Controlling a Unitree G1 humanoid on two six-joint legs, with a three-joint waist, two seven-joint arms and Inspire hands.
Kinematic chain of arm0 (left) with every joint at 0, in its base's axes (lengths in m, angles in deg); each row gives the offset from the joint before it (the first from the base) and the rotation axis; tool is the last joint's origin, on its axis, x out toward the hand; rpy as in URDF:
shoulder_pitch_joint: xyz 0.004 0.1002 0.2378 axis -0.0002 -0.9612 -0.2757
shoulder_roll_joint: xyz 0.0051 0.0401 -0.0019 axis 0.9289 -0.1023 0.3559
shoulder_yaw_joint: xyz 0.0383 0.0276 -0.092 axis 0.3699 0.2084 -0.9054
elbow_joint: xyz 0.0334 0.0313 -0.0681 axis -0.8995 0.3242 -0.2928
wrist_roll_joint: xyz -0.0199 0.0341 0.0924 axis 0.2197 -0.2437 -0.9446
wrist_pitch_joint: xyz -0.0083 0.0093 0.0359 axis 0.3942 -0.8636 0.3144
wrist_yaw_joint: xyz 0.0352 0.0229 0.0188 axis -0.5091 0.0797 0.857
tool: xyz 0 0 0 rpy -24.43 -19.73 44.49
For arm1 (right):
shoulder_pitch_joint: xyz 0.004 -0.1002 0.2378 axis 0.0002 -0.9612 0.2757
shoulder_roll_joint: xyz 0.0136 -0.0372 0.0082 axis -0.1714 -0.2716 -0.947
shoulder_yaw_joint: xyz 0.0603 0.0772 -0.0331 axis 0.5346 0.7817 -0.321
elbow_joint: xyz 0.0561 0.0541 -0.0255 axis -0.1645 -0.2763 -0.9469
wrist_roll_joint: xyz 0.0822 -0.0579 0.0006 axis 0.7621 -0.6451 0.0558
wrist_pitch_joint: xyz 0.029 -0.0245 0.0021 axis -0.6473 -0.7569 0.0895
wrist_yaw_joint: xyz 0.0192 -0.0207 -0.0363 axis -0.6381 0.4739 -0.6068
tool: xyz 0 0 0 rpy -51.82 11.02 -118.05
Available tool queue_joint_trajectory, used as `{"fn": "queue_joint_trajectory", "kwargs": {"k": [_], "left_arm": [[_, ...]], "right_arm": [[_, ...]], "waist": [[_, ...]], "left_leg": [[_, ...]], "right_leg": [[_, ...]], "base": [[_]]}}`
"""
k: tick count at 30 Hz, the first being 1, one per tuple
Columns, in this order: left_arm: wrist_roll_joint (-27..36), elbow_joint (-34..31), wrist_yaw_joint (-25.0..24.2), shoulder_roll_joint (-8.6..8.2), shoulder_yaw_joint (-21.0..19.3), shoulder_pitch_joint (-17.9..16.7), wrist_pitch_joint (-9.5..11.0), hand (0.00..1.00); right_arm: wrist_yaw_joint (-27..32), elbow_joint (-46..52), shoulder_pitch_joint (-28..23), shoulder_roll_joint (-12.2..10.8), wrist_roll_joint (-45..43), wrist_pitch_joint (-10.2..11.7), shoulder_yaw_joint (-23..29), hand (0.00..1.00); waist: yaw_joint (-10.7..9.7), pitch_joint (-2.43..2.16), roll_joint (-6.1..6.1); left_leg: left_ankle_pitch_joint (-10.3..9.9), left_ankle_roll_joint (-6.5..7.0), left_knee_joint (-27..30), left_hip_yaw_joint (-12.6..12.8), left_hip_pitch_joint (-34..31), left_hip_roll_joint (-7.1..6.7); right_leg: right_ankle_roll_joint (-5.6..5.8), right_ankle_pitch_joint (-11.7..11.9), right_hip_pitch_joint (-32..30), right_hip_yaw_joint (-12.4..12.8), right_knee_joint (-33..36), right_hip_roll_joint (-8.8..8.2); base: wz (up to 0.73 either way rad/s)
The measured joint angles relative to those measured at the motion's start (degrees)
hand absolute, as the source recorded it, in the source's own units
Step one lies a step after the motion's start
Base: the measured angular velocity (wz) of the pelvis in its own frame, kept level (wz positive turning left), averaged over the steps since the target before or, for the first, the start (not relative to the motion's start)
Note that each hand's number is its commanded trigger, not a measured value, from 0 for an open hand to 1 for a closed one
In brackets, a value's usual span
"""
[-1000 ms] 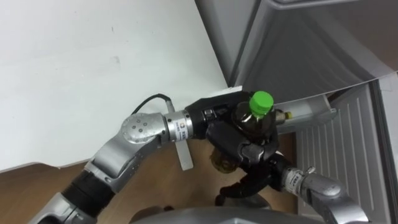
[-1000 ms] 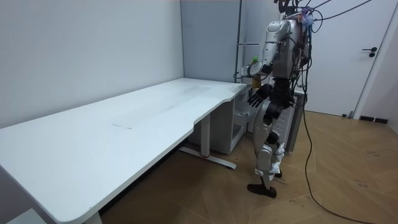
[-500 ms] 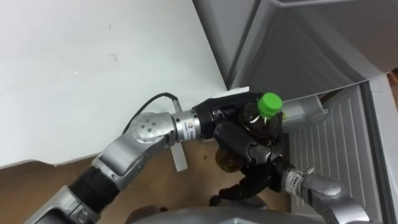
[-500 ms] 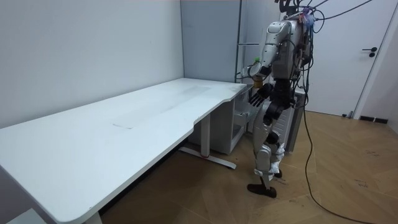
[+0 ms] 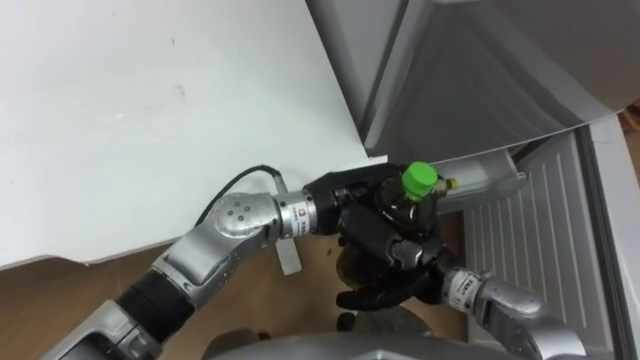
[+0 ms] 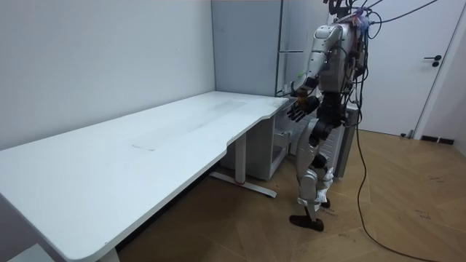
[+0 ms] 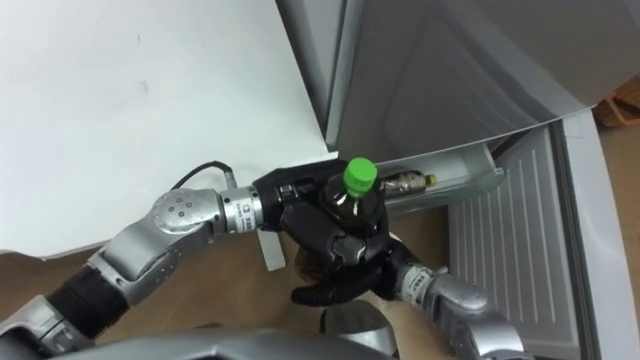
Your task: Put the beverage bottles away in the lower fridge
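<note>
We saw the robot standing on the wooden floor at the far corner of the white worktop, close up against the grey fridge. In the eye views we looked down past the worktop's edge to where both arms met in front of the fridge's open lower part.

The drink was a dark bottle with a green cap. It was held nearly upright in the air, clear of the worktop's corner and above the floor. The left hand reached in from the worktop side and gripped it around the body, with its fingers curled round the front of the glass below the neck. The right hand came in from the lower right and lay just under the bottle's base. Its fingers were straight and slightly spread, pointing towards the left arm, and we could not tell whether they touched the base.

The bottle was not yet inside the fridge. Its cap sat just in front of the near end of a white shelf that jutted out below the grey upper front. Beside that shelf, a white ribbed panel of the opened lower part ran down the right side of the view. Something small and dark lay in the shelf, but we could not make out what it was.
</note>
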Motion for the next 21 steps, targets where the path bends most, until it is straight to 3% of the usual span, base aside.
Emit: {"fn": "queue_joint_trajectory", "kwargs": {"k": [5,6,7,8,14,21], "left_arm": [[0.0,0.1,1.1,0.02,0.1,0.0,0.3,1.00],[0.0,0.1,1.1,0.02,0.0,0.0,0.3,1.00],[-0.1,0.1,1.1,0.03,0.0,0.0,0.3,1.00],[-0.1,0.2,1.1,0.03,0.0,0.0,0.3,1.00],[0.1,1.5,1.2,-0.29,0.1,0.0,0.5,1.00],[1.8,3.3,1.6,-0.96,-0.7,0.0,1.1,1.00]], "right_arm": [[-0.6,-0.2,-0.2,-0.2,6.1,0.0,-1.0,0.00],[-0.6,-0.2,-0.4,-0.3,7.6,0.0,-1.4,0.08],[-0.7,-0.2,-0.4,-0.2,8.6,0.0,-1.8,0.65],[-0.9,-0.2,-0.4,-0.2,9.3,0.0,-2.0,1.00],[-1.2,-0.2,-0.4,-0.2,10.8,-0.4,-2.3,1.00],[-1.5,-0.4,-0.4,0.4,10.7,-0.3,-2.3,1.00]], "waist": [[0.1,-0.03,0.07],[0.1,-0.02,0.10],[0.1,-0.02,0.15],[0.1,-0.04,0.24],[0.1,-0.03,1.15],[0.3,0.00,1.24]], "left_leg": [[0.0,-0.08,-0.6,0.1,0.7,-0.02],[0.1,-0.16,-0.8,0.1,0.8,-0.02],[0.1,-0.23,-1.0,0.1,0.8,0.01],[0.1,-0.28,-1.2,0.2,0.9,0.00],[0.1,-0.37,-1.9,0.2,1.3,-0.06],[0.3,-0.63,-3.4,1.2,3.0,-0.02]], "right_leg": [[-0.12,0.1,0.2,0.0,-0.4,0.00],[-0.14,0.1,0.2,0.1,-0.5,0.05],[-0.15,0.1,0.2,0.1,-0.6,0.10],[-0.15,0.1,0.2,0.1,-0.6,0.13],[-0.15,0.1,0.2,0.0,-0.7,0.15],[-0.15,0.1,1.1,0.1,-1.3,0.23]], "base": [[-0.02],[0.00],[0.00],[0.00],[0.00],[-0.07]]}}
